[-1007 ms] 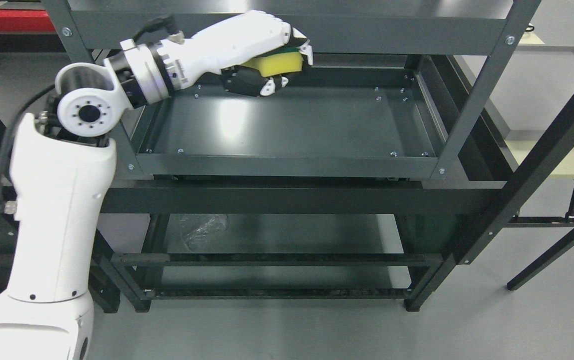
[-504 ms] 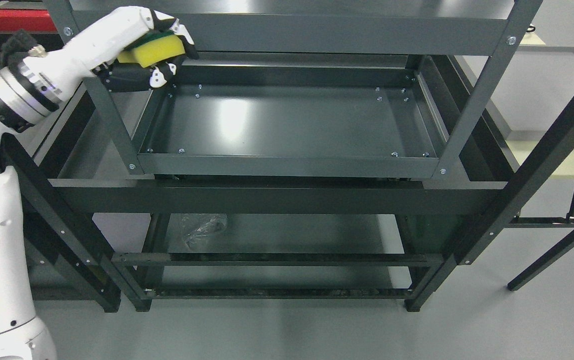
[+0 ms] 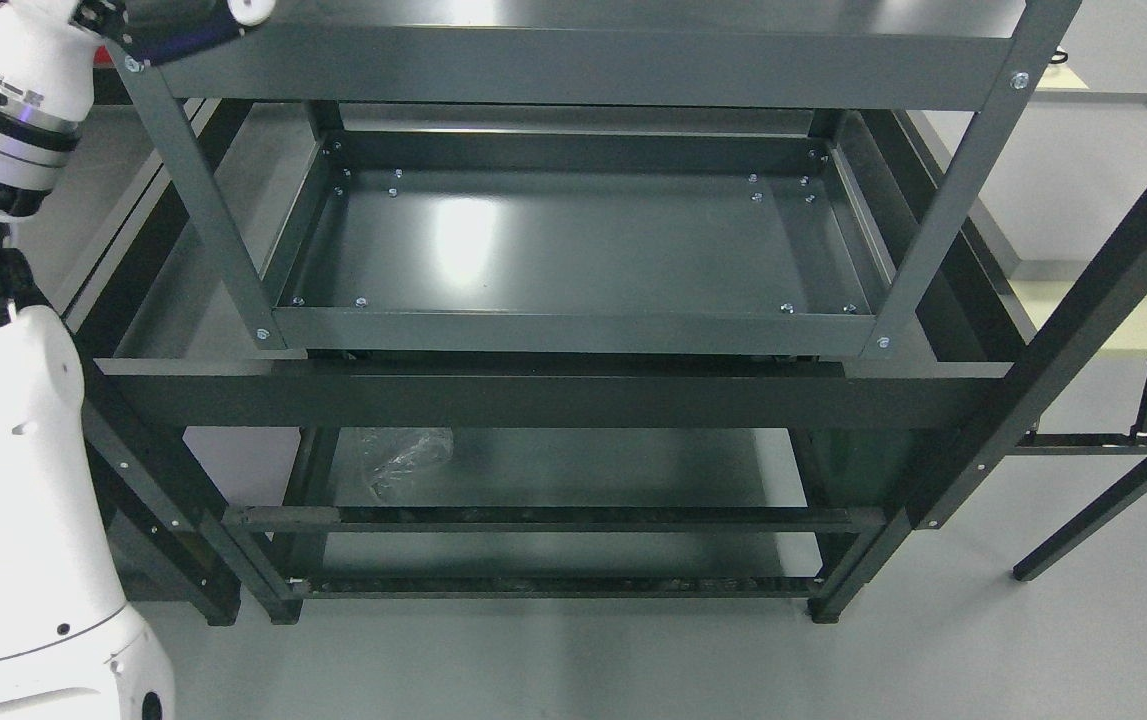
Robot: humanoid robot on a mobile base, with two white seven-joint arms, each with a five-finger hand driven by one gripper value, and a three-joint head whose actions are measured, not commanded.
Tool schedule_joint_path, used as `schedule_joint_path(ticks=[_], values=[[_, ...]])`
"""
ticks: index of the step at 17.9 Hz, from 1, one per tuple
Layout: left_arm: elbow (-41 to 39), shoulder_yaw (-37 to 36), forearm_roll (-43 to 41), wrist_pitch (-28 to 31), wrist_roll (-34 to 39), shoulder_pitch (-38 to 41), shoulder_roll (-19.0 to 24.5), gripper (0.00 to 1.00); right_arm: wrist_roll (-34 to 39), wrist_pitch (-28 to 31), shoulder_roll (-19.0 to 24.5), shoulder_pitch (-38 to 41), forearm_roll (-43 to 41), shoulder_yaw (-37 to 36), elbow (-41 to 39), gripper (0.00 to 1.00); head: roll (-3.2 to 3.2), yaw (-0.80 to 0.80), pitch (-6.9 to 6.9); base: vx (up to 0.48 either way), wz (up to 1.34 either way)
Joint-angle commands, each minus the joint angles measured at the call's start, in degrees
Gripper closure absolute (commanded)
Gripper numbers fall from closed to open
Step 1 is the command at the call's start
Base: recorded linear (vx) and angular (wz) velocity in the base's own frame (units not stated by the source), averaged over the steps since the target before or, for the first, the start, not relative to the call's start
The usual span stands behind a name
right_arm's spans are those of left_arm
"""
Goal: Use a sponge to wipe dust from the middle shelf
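the middle shelf [image 3: 573,245] lies bare in the centre of the rack [image 3: 573,65], a dark metal tray with raised rims whose long axis runs left to right across the view. nothing rests on it; only small bolts show near its corners and a pale glare sits left of its middle. the sponge is not in view, so where it is cannot be told from here.

the left robot hand [image 3: 183,18] shows only as a dark sliver with one white tip at the top left corner, just beside the rack's front left post and above the top rail. the rest is cut off by the edge, so whether it is wide, narrow or holding something cannot be told. the shelf lies down and to the right of this robot hand, well apart from it. the left arm [image 3: 23,450] rises along the left edge. the right arm is out of view, so the left is the nearer one.

count: one rack, one middle shelf, one robot hand seen, no sponge seen. a crumpled clear bag [image 3: 403,460] lies on the lowest shelf.
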Motion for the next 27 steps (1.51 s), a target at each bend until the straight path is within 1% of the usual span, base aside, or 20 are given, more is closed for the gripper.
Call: schedule_joint_path(ticks=[1, 2, 3, 4, 5, 6, 7, 9, 10, 11, 12, 13, 14, 15, 16, 17, 20, 21, 23, 27], values=[[-1.09, -30.62, 14.16, 2.45, 26.22, 1.63, -5.11, 0.99, 0.03, 0.04, -1.00, 0.01, 0.00, 0.00, -1.00, 0.00, 0.00, 0.00, 0.00, 0.000, 0.01], [-1.35, -37.74, 15.67, 2.45, 31.59, 3.56, -5.11, 0.99, 0.03, 0.04, -1.00, 0.01, 0.00, 0.00, -1.00, 0.00, 0.00, 0.00, 0.00, 0.000, 0.01], [-1.27, -43.72, 16.03, 2.36, 33.65, 5.40, -5.11, 1.00, 0.03, 0.04, -1.00, 0.01, 0.00, 0.00, -1.00, 0.00, 0.00, 0.00, 0.00, 0.000, 0.00], [-1.26, -50.22, 16.21, 2.19, 33.67, 7.86, -5.11, 1.00, 0.03, 0.04, -1.00, 0.01, 0.00, 0.00, -1.00, 0.00, 0.00, 0.00, 0.00, 0.000, 0.00], [-1.18, -54.29, 16.21, 2.10, 33.67, 9.45, -5.11, 1.00, 0.03, 0.04, -1.00, 0.01, 0.00, 0.00, -1.00, 0.00, 0.00, 0.00, 0.00, 0.000, 0.00], [-1.00, -57.72, 16.21, 2.10, 33.67, 11.38, -5.11, 1.00, 0.03, 0.04, -1.00, 0.01, 0.00, 0.00, -1.00, 0.00, 0.00, 0.00, 0.00, 0.000, 0.00], [-0.57, -59.59, 15.87, 2.36, 33.67, 14.53, -5.11, 1.00, 0.03, 0.04, -1.00, 0.01, 0.00, 0.00, -1.00, 0.00, 0.00, 0.00, 0.00, 0.000, 0.00], [0.23, -59.17, 14.73, 2.54, 32.97, 22.43, -5.11, 1.00, 0.03, 0.04, -1.00, 0.01, 0.00, 0.00, -1.00, 0.00, 0.00, 0.00, 0.00, 0.000, 0.00], [0.49, -56.21, 13.41, 2.54, 31.40, 28.13, -5.11, 1.00, 0.03, 0.04, -1.00, 0.01, 0.00, 0.00, -1.00, 0.00, 0.00, 0.00, 0.00, 0.000, 0.00], [0.41, -52.00, 12.36, 2.54, 30.34, 31.84, -5.11, 1.00, 0.03, 0.04, -1.00, 0.01, 0.00, 0.00, -1.00, 0.00, 0.00, 0.00, 0.00, 0.000, 0.00], [0.41, -46.04, 11.13, 2.45, 29.89, 35.36, -5.11, 1.00, 0.03, 0.04, -1.00, 0.01, 0.00, 0.00, -1.00, 0.00, 0.00, 0.00, 0.00, 0.000, 0.00], [0.23, -40.50, 10.77, 2.36, 29.89, 36.96, -5.11, 1.00, 0.03, 0.04, -1.00, 0.01, 0.00, 0.00, -1.00, 0.00, 0.00, 0.00, 0.00, 0.000, 0.00], [0.06, -33.57, 10.59, 2.36, 29.89, 37.76, -5.11, 1.00, 0.03, 0.04, -1.00, 0.01, 0.00, 0.00, -1.00, 0.00, 0.00, 0.00, 0.00, 0.000, 0.00], [-0.03, -24.80, 10.41, 2.45, 29.80, 37.77, -5.11, 1.00, 0.03, 0.04, -1.00, 0.01, 0.00, 0.00, -1.00, 0.00, 0.00, 0.00, 0.00, 0.000, 0.00], [-0.03, -20.19, 10.33, 2.54, 29.80, 37.42, -5.11, 1.00, 0.03, 0.04, -1.00, 0.01, 0.00, 0.00, -1.00, 0.00, 0.00, 0.00, 0.00, 0.000, 0.00], [-0.12, -13.53, 10.24, 2.71, 29.80, 37.07, -5.11, 1.00, 0.03, 0.04, -1.00, 0.10, 0.00, 0.00, -1.00, 0.00, 0.00, 0.00, 0.00, 0.000, 0.00], [-0.21, -0.67, 9.54, 6.39, 29.80, 37.06, -5.11, 1.00, 0.03, 0.04, -1.00, 0.01, 0.00, 0.00, -1.00, 0.00, 0.00, 0.00, 0.00, 0.000, 0.00], [-0.21, 1.37, 9.53, 7.19, 29.80, 37.15, -5.11, 1.00, 0.03, 0.04, -1.00, 0.01, 0.00, 0.00, -1.00, 0.00, 0.00, 0.00, 0.00, 0.000, 0.00], [-0.21, 2.88, 9.53, 8.51, 29.71, 37.85, -5.11, 1.00, 0.03, 0.04, -1.00, 0.01, 0.00, 0.00, -1.00, 0.00, 0.00, 0.00, 0.00, 0.000, 0.00], [-0.21, 0.44, 9.62, 8.78, 29.62, 40.40, -5.11, 1.00, 0.03, 0.04, -1.00, 0.01, 0.00, 0.08, -1.00, 0.00, 0.00, 0.00, 0.00, 0.000, 0.00]])
